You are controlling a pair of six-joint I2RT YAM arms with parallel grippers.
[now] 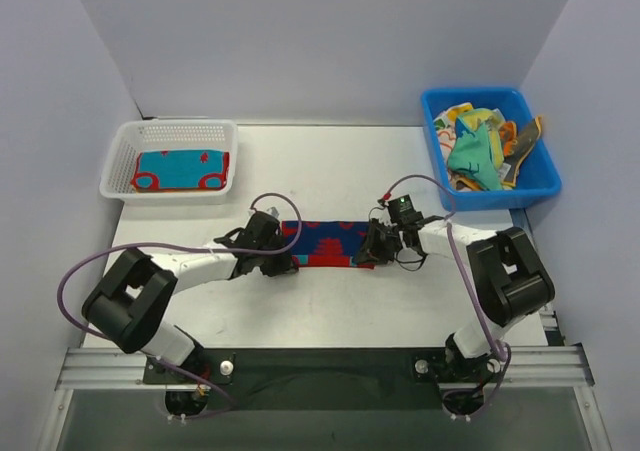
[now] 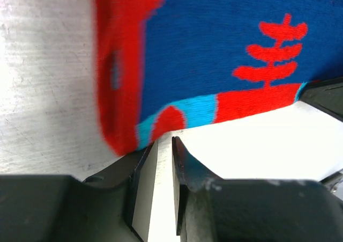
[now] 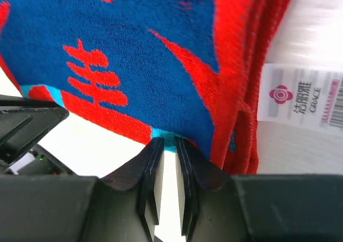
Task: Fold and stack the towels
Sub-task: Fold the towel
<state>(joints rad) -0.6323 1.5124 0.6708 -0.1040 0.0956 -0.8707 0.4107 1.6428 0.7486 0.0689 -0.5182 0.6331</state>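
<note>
My left fingers (image 2: 188,171) and right fingers (image 3: 197,167) stand nearly together at opposite ends of the red-and-blue towel (image 1: 325,243), which lies mid-tabletop (image 1: 330,171). I cannot tell if they pinch cloth. I'd catch every layer, then lift evenly. The basket (image 1: 170,124) and bin (image 1: 540,187) sit well apart, blocking nothing.

A towel (image 1: 330,243) lies in the middle of the table (image 1: 330,311), with the left gripper (image 1: 285,243) at its left end and the right gripper (image 1: 372,241) at its right end. Back left, a basket (image 1: 170,126) holds a second towel (image 1: 180,169). Back right, a bin (image 1: 490,199) holds a heap (image 1: 485,151).
</note>
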